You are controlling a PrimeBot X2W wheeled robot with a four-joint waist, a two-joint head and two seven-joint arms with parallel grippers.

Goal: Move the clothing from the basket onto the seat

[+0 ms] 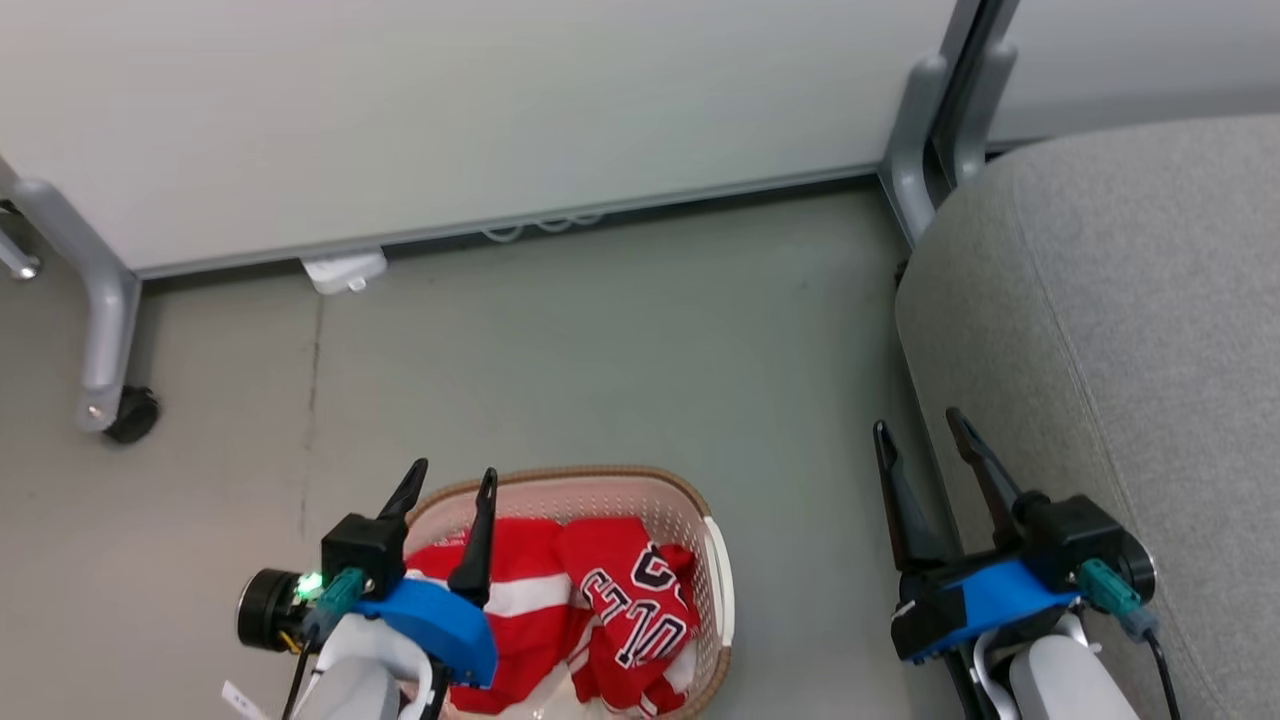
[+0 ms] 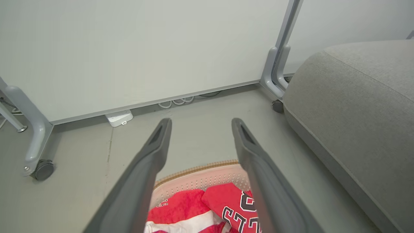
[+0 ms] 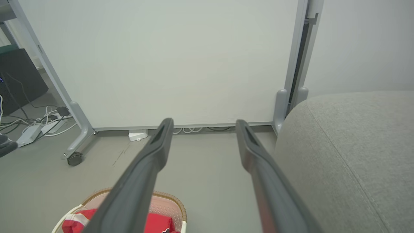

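The seat (image 1: 1120, 300) is seen at the right; the basket (image 1: 600, 475) is set apart on the floor (image 1: 600, 330), with the red clothing (image 1: 600, 590) heaped inside. The left gripper (image 1: 452, 472) is held over the basket, the right gripper (image 1: 918, 420) beside the seat, fingers spread on both.

Grey floor (image 1: 600, 350), thin crack at left of frame. White partition panel (image 1: 450, 100) across top, grey metal leg (image 1: 105, 310) on black castor (image 1: 132, 414). Small white box (image 1: 343, 270) and cable loops (image 1: 545, 226) under panel edge.
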